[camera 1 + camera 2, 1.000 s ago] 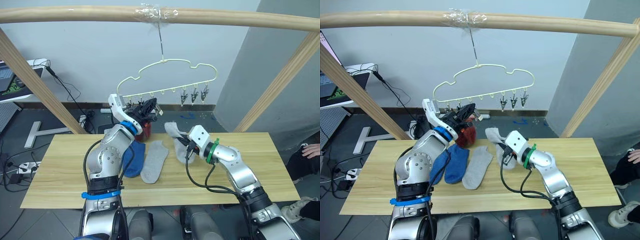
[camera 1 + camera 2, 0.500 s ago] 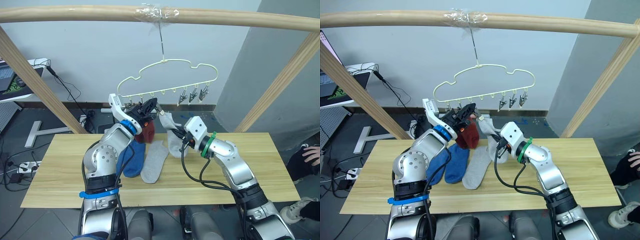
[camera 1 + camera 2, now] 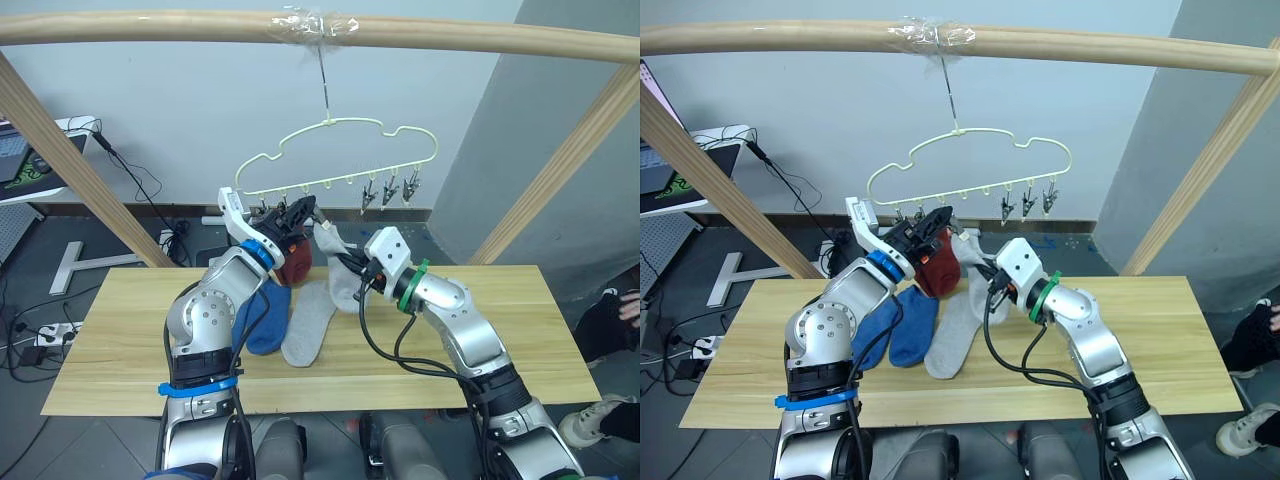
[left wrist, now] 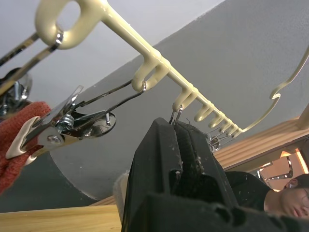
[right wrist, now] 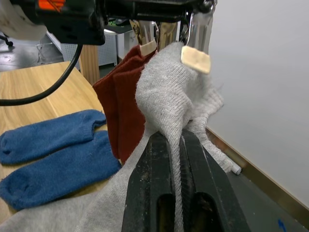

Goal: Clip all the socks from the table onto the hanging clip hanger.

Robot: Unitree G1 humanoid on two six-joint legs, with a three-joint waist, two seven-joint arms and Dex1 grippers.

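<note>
Long pale plank table (image 3: 130,350): 2 blue socks (image 3: 262,318) and 1 grey sock (image 3: 308,324) lie left of centre. Pale-yellow wire clip hanger (image 3: 340,160) hangs beyond the far edge. Rust-red socks (image 5: 123,104) already clipped. Right gripper (image 5: 175,159) pinches light grey knit sock (image 5: 166,101) raised to a clip; left gripper (image 4: 179,145) squeezes that clip's handles. Next, likely: seat cuff, release clip.

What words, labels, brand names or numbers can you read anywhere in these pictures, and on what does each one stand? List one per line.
None can be read.
The orange patch on the left gripper bears no legible marking.
The clip hanger, the grey sock held by the right gripper, the red socks, the blue socks and the table carry no print.
</note>
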